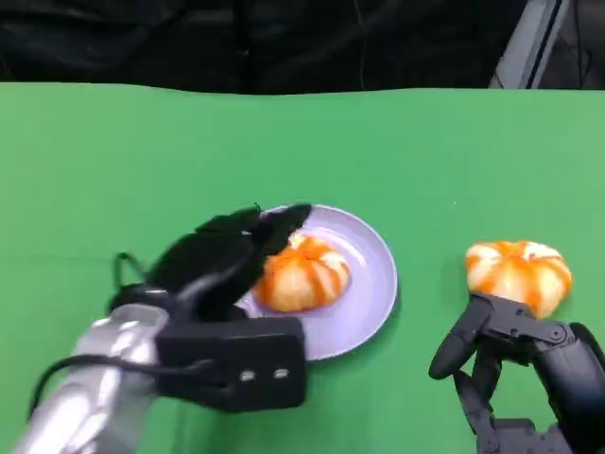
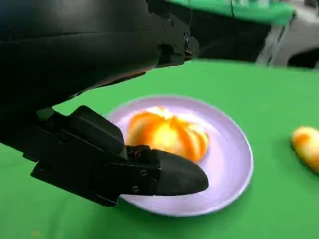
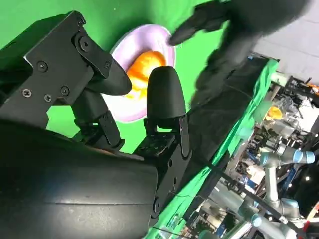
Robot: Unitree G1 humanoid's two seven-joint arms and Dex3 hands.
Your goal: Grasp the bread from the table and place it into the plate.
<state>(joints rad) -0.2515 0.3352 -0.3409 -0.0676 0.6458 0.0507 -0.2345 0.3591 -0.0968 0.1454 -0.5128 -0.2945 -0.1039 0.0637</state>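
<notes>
Bread [image 1: 301,274] on plate [image 1: 364,312], partly behind left hand [image 1: 232,251].

Robotics lab; green-covered tabletop [image 1: 454,151] against black backdrop [image 1: 236,43]; other robot arms [image 3: 279,159] and cluttered equipment beyond the table edge.

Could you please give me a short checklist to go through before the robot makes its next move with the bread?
1. One bread lies inside the plate: ok.
2. Left hand over the plate holds nothing, fingers apart: ok.
3. Second bread in the plate: not ok, it is on the table.
4. Right hand empty, near the second bread: ok.
5. Right hand's fingers touching that bread: cannot tell.
</notes>
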